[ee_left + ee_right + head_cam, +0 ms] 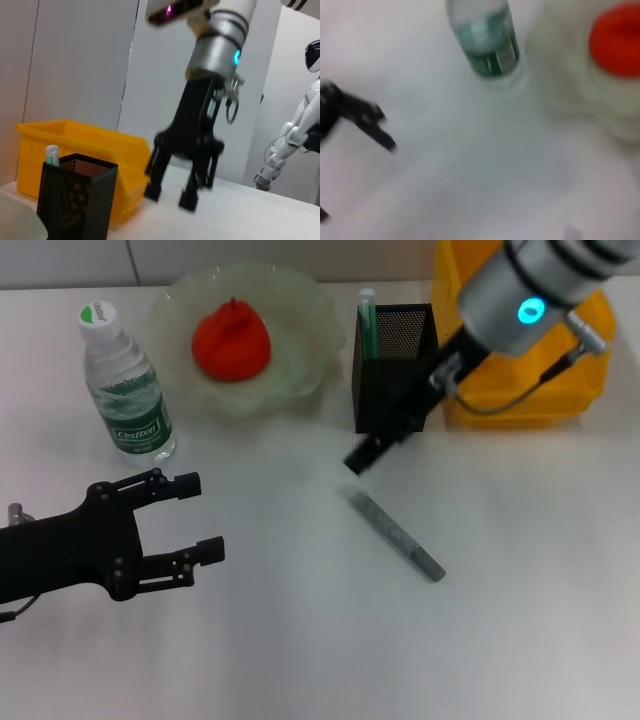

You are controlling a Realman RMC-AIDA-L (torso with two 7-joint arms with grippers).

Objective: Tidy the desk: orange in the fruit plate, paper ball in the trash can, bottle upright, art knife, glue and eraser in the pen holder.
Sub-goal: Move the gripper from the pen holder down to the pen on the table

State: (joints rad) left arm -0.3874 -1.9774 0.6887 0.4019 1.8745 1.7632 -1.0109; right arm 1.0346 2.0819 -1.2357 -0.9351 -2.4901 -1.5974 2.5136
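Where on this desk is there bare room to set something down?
Free: the near strip in front of the grey art knife, and between it and the left gripper. Crowded: the far edge, with bottle, fruit plate, pen holder, trash can.

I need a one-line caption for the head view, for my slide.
Right gripper open above grey knife; orange in plate, bottle upright.
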